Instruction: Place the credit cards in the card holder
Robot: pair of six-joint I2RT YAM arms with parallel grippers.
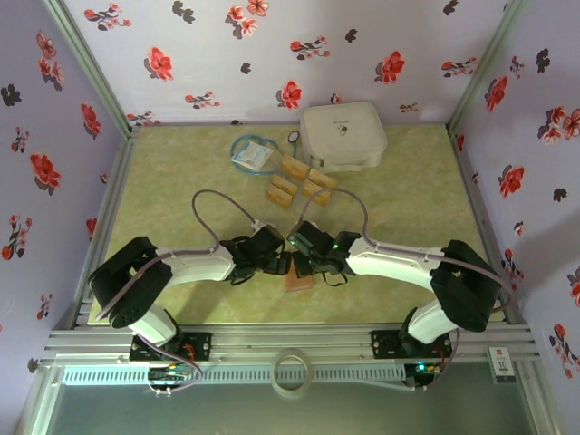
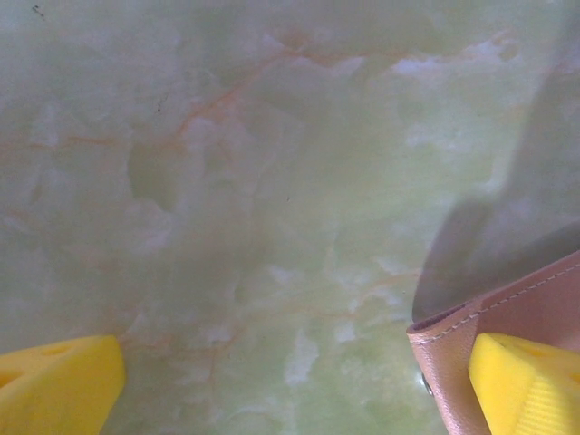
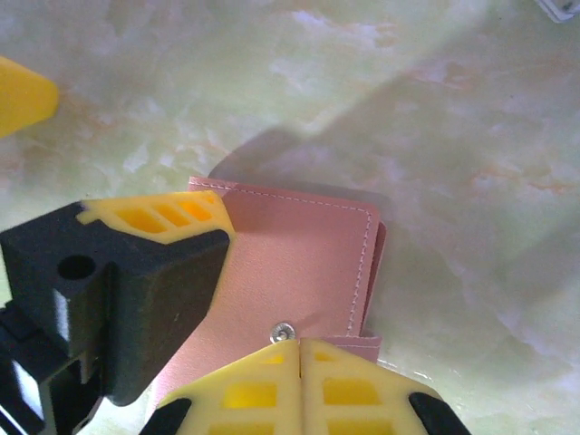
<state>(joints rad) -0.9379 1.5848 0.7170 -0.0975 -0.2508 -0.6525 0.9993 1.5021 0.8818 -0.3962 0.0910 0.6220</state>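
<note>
The card holder (image 3: 290, 263), pinkish-brown and folded shut, lies flat on the table just in front of both grippers (image 1: 297, 282). My right gripper (image 3: 299, 349) is shut, its yellow fingertips pressed together at the holder's near edge by the metal snap (image 3: 285, 330), with nothing visible between them. My left gripper (image 2: 290, 390) is open wide. One of its fingers (image 2: 526, 381) rests on a corner of the card holder (image 2: 507, 313); the other hangs over bare table. Several golden-tan credit cards (image 1: 299, 181) lie loose farther back, apart from both grippers.
A large white rounded case (image 1: 343, 134) stands at the back right, right behind the cards. A blue-white packet (image 1: 254, 154) with a looped cord lies to their left. The green marbled table (image 1: 181, 190) is walled by floral panels on three sides.
</note>
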